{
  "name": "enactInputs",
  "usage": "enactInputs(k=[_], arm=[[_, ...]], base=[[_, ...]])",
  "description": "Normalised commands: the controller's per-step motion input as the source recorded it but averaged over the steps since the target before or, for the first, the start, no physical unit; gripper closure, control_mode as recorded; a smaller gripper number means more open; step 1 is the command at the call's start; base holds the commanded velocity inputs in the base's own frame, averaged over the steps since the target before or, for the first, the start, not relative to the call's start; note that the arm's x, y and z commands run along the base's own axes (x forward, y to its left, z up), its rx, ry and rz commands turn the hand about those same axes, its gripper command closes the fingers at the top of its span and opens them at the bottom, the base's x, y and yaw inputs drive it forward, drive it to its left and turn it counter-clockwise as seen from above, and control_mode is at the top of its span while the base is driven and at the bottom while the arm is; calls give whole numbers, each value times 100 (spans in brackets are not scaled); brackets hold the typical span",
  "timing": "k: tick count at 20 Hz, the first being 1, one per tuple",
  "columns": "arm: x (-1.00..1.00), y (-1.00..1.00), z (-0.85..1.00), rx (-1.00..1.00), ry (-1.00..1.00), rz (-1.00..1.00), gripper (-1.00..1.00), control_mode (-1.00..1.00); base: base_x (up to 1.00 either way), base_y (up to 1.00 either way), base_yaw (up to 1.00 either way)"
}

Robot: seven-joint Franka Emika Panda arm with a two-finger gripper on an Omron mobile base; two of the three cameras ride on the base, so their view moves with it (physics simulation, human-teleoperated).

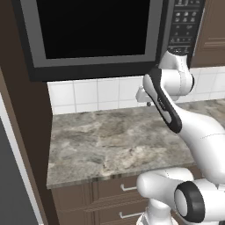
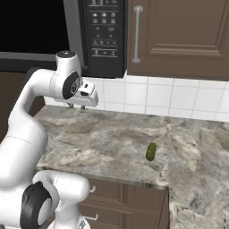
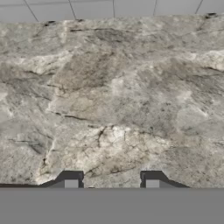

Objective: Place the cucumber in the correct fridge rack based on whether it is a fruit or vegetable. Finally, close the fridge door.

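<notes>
Even soft render light, faint shadows, slightly pixelated.

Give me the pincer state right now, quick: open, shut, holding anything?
Pincer: open and empty, fingertips apart above the stone counter. The cucumber lies on the counter, off to the side.

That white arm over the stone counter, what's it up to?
The gripper hangs over the bare counter near the tiled wall, jaws apart and holding nothing. The cucumber it has to put away lies untouched farther along the counter, around the middle of its depth. A microwave hangs above.
</notes>
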Motion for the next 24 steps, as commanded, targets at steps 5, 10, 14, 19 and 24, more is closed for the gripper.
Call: enactInputs(k=[5, 10, 14, 19, 24], arm=[[-1, -13, -22, 2, 0, 1, -100, -100], [9, -95, -89, 27, 0, 1, -100, -100], [19, -100, -98, 8, 7, -7, -100, -100], [23, -100, -87, -11, 5, -16, -100, -100], [4, -100, -44, -16, 3, -15, -100, -100]], base=[[0, 0, 0], [0, 0, 0], [0, 0, 0], [0, 0, 0], [0, 0, 0]])
